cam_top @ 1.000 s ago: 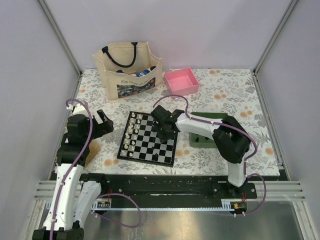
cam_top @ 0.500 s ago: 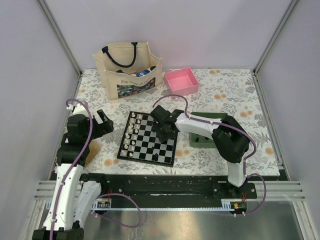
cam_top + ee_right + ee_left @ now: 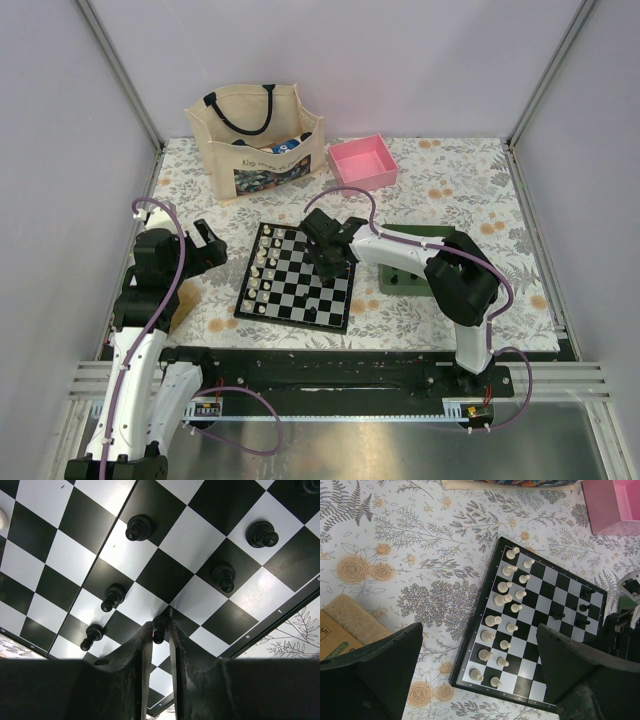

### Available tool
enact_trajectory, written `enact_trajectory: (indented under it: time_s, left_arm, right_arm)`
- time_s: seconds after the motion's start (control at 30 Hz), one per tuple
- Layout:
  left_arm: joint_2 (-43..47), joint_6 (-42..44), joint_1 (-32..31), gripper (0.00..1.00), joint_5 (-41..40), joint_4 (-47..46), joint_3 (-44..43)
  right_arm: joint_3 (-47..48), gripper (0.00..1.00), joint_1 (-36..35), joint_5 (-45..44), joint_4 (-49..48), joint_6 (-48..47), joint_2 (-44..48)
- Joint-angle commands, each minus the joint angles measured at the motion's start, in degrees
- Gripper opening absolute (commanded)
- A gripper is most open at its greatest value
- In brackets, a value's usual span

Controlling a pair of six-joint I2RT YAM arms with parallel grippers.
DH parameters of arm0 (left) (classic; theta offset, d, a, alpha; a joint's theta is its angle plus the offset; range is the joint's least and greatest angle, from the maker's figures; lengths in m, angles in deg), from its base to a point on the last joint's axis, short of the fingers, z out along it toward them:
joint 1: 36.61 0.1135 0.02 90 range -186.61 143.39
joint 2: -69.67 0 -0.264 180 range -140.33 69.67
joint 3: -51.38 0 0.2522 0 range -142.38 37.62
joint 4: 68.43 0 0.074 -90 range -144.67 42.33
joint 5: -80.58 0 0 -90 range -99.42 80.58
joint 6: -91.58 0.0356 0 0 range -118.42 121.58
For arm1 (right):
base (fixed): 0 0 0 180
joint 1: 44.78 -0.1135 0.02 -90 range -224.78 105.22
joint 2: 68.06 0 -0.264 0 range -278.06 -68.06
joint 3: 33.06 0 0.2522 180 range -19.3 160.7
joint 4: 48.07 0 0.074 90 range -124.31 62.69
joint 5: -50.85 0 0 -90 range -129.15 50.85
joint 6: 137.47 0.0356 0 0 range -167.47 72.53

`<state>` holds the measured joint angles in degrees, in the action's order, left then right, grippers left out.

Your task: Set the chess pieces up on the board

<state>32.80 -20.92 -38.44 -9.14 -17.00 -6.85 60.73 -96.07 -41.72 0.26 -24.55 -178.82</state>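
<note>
The black-and-white board (image 3: 296, 277) lies mid-table, with cream-white chessmen in two columns on its left side. Several small black chess pieces stand on its right side (image 3: 559, 615). In the right wrist view my right gripper (image 3: 160, 630) is shut on a black pawn (image 3: 159, 628) just above the board (image 3: 65, 555), with other black pieces (image 3: 138, 527) around it. From above, the right gripper (image 3: 330, 262) hovers over the board's right half. My left gripper (image 3: 205, 245) is open and empty, left of the board; its fingers (image 3: 375, 670) frame the board (image 3: 490, 586) in the left wrist view.
A green tray (image 3: 410, 238) sits right of the board, partly under the right arm. A pink box (image 3: 363, 161) and a beige tote bag (image 3: 256, 136) stand at the back. A cardboard box with a sponge (image 3: 340, 625) lies at the left.
The right gripper has barely moved over the board. The left arm has not moved.
</note>
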Motion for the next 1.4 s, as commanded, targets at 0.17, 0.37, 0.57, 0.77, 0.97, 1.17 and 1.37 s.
enact_trajectory:
  time_s: [0.17,0.37,0.57,0.77,0.97,1.17,1.37]
  left_arm:
    - [0.2,-0.3,0.2,0.99,1.0,-2.3,0.2]
    - [0.2,-0.3,0.2,0.99,1.0,-2.3,0.1]
    - [0.3,-0.3,0.3,0.99,1.0,-2.3,0.2]
    - [0.3,-0.2,0.3,0.99,1.0,-2.3,0.1]
    - [0.2,-0.3,0.3,0.99,1.0,-2.2,0.2]
    - [0.2,-0.2,0.2,0.99,1.0,-2.3,0.1]
    - [0.3,-0.3,0.3,0.99,1.0,-2.3,0.1]
  right_arm:
    - [1.3,0.20,-0.4,-3.5,0.2,-0.4,1.0]
    - [1.0,0.19,1.3,-4.4,-0.6,-0.3,1.3]
    - [0.9,0.19,3.2,-3.8,-1.3,-0.3,1.1]
    - [0.8,0.20,3.9,-3.2,-2.0,-0.2,0.7]
    - [1.0,0.21,3.9,-2.7,-2.5,0.0,0.0]
    - [0.8,0.28,4.0,-2.0,-2.6,0.0,0.3]
    - [0.0,0.36,3.9,-1.5,-2.4,-0.3,2.6]
